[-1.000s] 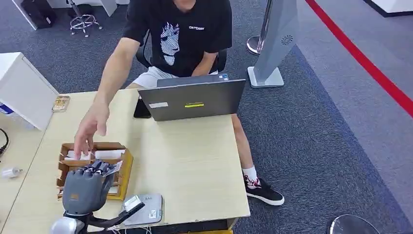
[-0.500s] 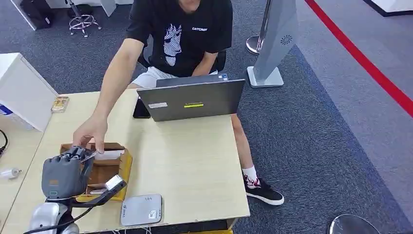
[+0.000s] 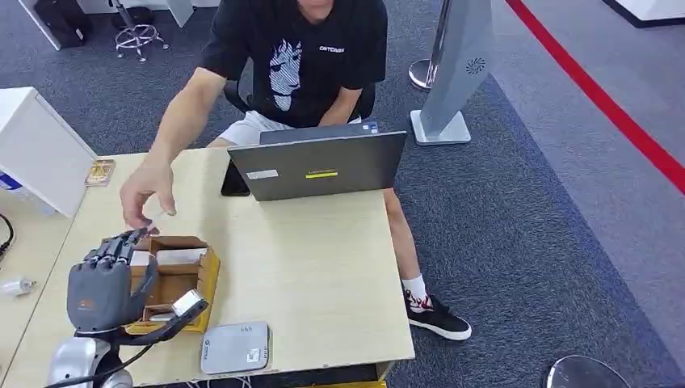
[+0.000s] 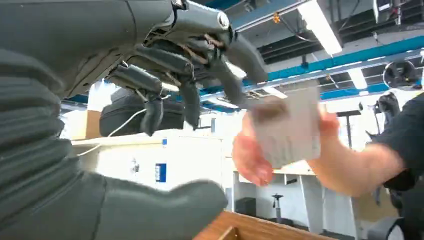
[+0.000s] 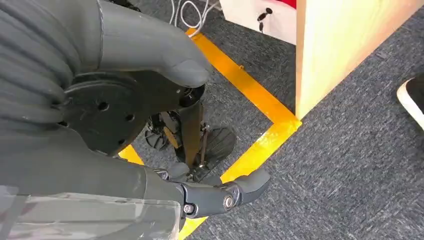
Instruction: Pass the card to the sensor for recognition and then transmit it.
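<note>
Robot's left hand (image 3: 101,283), grey w/ darker fingers, is raised over the near-left part of the pale wooden table (image 3: 323,267), fingers spread apart and holding nothing; thumb sits well clear of the fingers in the left wrist view. The pale grey rectangular card (image 4: 287,127) is now in the person's hand (image 4: 260,150), blurred, just beyond the robot's fingertips and apart from them. From the head view the person's hand (image 3: 145,192) is up off the table, a little past and above the robot's fingers, on the far side of the open-top brown wooden box (image 3: 174,275). Card's long axis: can't tell for sure bc of blur, looks roughly upright in the wrist view.

Right hand (image 5: 200,190) hangs low beside the table over grey carpet and yellow floor tape, fingers loosely apart, empty. So left hand is by far the nearer.

Flat light-grey sensor pad (image 3: 235,347) lies at the near table edge, just beside the box. Judging by this, handover looks done or nearly so; next move prob calls for drawing the left arm back w/o clipping the box
</note>
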Robot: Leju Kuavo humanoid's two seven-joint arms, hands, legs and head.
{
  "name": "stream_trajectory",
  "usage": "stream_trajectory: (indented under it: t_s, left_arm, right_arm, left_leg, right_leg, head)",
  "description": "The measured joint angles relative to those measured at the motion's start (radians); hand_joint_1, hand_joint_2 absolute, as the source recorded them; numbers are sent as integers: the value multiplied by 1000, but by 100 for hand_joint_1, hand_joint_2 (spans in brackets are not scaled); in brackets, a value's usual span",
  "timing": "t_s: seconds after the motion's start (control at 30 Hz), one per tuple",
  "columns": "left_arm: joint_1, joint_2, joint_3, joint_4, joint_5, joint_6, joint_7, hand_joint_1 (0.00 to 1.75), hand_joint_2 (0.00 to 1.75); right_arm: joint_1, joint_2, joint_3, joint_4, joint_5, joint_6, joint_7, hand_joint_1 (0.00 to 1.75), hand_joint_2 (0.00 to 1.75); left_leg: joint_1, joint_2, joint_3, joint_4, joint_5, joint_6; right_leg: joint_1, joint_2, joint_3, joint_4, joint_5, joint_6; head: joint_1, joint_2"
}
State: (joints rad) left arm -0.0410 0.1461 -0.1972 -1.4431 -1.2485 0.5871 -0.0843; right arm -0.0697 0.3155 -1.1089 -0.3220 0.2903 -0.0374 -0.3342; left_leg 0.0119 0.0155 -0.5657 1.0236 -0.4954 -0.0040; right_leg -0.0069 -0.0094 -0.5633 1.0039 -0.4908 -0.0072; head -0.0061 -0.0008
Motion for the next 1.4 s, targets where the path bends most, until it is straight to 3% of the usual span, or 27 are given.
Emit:
stream_trajectory:
  t_s: [0.2,0.37,0.43,0.53,0.63,0.9,1.0,1.17,1.4]
  left_arm:
    - [19,-11,13,-32,62,55,-53,0,175]
    - [46,-15,16,-103,76,61,-82,0,175]
    - [60,-13,16,-136,118,42,-108,0,175]
    - [95,6,9,-215,202,-40,-168,0,175]
    - [141,63,-20,-308,192,-130,-193,0,175]
    - [280,288,-81,-488,145,-259,-188,0,175]
    - [318,364,-91,-523,142,-273,-179,0,175]
    - [365,439,-101,-574,127,-262,-173,0,175]
    - [386,484,-107,-604,120,-259,-154,0,175]
  right_arm:
    - [0,-1,0,0,0,-3,-2,0,175]
    - [0,-1,0,0,-1,0,-2,0,175]
    - [0,-1,0,0,-4,3,-2,0,175]
    - [1,-1,-1,-4,-7,3,-2,0,175]
    - [2,-1,-4,-11,-11,8,-2,0,175]
    - [12,4,-23,-44,-23,37,-13,0,175]
    - [14,5,-30,-52,-24,42,-16,0,175]
    - [17,6,-38,-59,-26,48,-16,0,175]
    - [18,7,-46,-62,-26,53,-16,0,175]
  left_leg:
    - [0,0,0,0,0,0]
    - [0,0,0,0,0,0]
    - [0,0,0,0,0,0]
    - [0,0,0,0,0,0]
    - [0,0,0,0,0,0]
    - [1,1,0,-1,0,-1]
    - [1,1,0,-1,0,-1]
    - [0,0,0,-1,0,-1]
    - [0,0,0,-1,0,-1]
  right_leg:
    - [0,0,0,0,0,0]
    - [0,0,0,0,0,0]
    - [0,0,0,0,0,0]
    - [0,0,0,0,0,0]
    - [0,1,0,0,0,0]
    - [1,0,-1,0,-1,-1]
    - [1,1,0,0,-1,-1]
    - [0,0,0,0,-1,-1]
    - [0,0,0,0,-1,-1]
  head:
    - [0,0]
    - [0,0]
    - [0,0]
    - [0,0]
    - [0,0]
    - [0,0]
    - [0,0]
    - [0,0]
    - [0,0]
